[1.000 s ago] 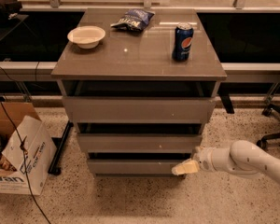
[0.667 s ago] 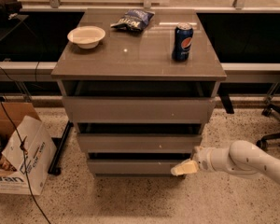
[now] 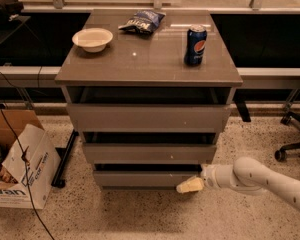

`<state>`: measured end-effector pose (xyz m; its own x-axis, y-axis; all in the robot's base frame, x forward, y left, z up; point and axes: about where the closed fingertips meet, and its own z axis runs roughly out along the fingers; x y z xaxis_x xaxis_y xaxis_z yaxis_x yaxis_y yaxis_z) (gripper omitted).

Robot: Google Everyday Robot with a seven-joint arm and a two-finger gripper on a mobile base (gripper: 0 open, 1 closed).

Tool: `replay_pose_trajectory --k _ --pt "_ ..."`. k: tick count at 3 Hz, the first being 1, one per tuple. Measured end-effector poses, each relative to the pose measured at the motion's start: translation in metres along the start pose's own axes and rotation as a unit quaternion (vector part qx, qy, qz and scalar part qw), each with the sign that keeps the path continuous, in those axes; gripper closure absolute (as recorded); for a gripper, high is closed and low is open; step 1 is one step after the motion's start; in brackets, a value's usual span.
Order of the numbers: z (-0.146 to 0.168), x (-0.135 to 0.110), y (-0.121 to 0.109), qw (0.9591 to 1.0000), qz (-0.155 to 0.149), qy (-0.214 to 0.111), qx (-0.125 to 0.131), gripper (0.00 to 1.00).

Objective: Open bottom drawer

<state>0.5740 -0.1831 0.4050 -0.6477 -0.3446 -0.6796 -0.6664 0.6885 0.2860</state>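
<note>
The pincer (image 3: 190, 185) is low down, at the right end of the bottom drawer (image 3: 140, 178). I cannot tell if it is open or closed. It should catch the drawer's edge and pull straight out, slowly. On the tabletop (image 3: 140, 64) are a can (image 3: 195, 45), a bowl (image 3: 92, 39) and a chip bag (image 3: 141, 21).

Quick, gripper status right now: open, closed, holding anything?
Gripper: state cannot be told. It is low, at the right end of the bottom drawer front.
</note>
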Motion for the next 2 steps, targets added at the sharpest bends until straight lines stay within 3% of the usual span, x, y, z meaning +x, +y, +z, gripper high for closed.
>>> replay_pose_trajectory --k 1,2 --pt "0.000 0.000 0.000 1.0000 0.000 0.000 0.000 0.00" --pt "0.020 0.015 0.000 0.9988 -0.030 0.034 0.018 0.00"
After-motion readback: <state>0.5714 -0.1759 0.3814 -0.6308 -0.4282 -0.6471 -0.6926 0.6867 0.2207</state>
